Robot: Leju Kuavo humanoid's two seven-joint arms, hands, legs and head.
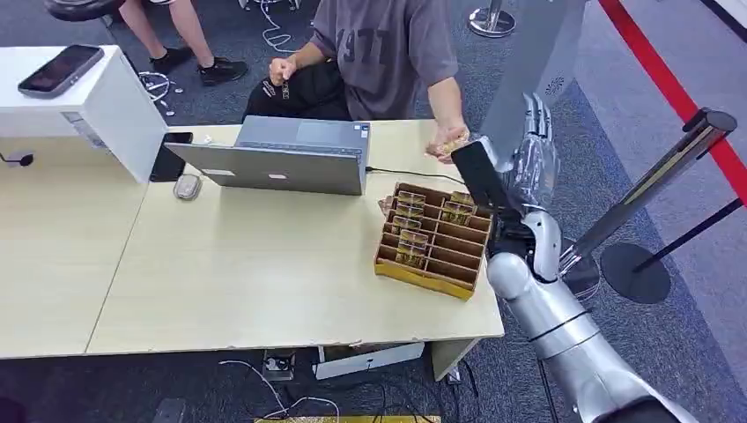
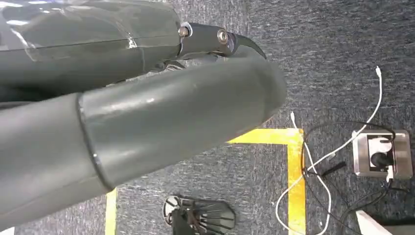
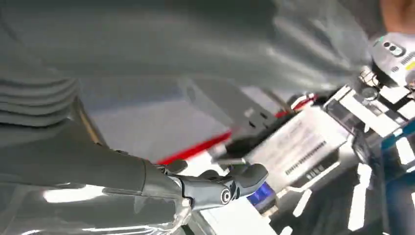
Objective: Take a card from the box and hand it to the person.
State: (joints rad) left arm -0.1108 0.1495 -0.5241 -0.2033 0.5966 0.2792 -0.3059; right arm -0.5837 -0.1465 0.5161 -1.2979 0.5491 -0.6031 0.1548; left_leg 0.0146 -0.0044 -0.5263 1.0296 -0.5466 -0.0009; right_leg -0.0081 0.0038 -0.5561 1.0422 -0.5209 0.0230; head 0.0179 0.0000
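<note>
Card (image 1: 454, 139) in person's hand (image 1: 443, 145), just beside raised right hand (image 1: 534, 159), box (image 1: 433, 240) below.

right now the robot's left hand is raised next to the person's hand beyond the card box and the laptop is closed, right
Not quite: it is the right hand that is raised beside the person's hand, beyond the card box. The head view shows it, that arm coming in from the right. The laptop is open, not closed.

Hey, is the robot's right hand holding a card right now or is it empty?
Empty. The right hand is raised with fingers straight and apart; the person's hand beside it holds something small.
</note>
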